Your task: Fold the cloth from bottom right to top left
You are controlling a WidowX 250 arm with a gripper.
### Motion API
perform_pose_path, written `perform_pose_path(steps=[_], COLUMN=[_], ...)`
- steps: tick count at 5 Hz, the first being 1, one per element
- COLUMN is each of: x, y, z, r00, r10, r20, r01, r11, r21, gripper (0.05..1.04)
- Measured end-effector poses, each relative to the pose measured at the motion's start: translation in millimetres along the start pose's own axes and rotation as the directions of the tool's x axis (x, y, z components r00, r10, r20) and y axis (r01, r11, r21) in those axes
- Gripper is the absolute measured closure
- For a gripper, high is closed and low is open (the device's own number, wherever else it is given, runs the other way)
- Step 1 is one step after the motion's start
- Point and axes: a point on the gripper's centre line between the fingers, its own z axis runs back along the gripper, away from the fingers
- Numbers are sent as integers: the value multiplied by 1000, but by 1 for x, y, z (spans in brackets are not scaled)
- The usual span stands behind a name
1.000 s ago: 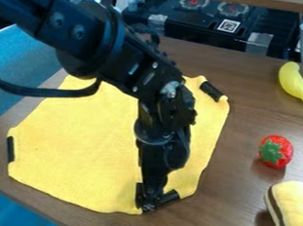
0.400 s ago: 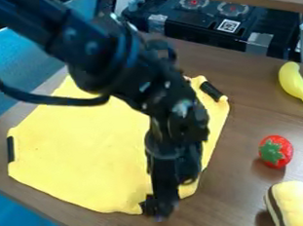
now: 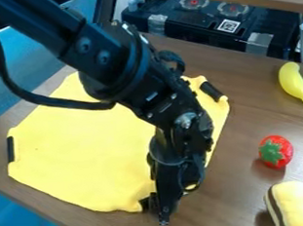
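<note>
Camera view: the cloth (image 3: 85, 149) lies spread on the table (image 3: 232, 204). The gripper (image 3: 162, 211) points down at the cloth's lower right corner; whether it is open or closed cannot be determined. The strawberry (image 3: 280, 151) sits right of the cloth.

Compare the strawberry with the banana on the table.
The strawberry is red with a green leafy cap, while the banana is plain yellow. The strawberry is short and roundish; the banana is long and slightly curved. The strawberry lies nearer the camera than the banana. Both rest on the brown tabletop, off the cloth.
</note>
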Motion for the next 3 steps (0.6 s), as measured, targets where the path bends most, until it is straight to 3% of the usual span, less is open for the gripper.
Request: perform_pose_path(steps=[1,2,3], x=[-3,-9,-17], y=[2,-6,-18], z=[-2,-1,5], r00=[1000,1000,1000], r10=[15,-2,-20], r20=[6,12,20], r01=[-15,2,21], r11=[1000,999,999], r21=[-14,-33,-45], gripper=[685,891,1000])
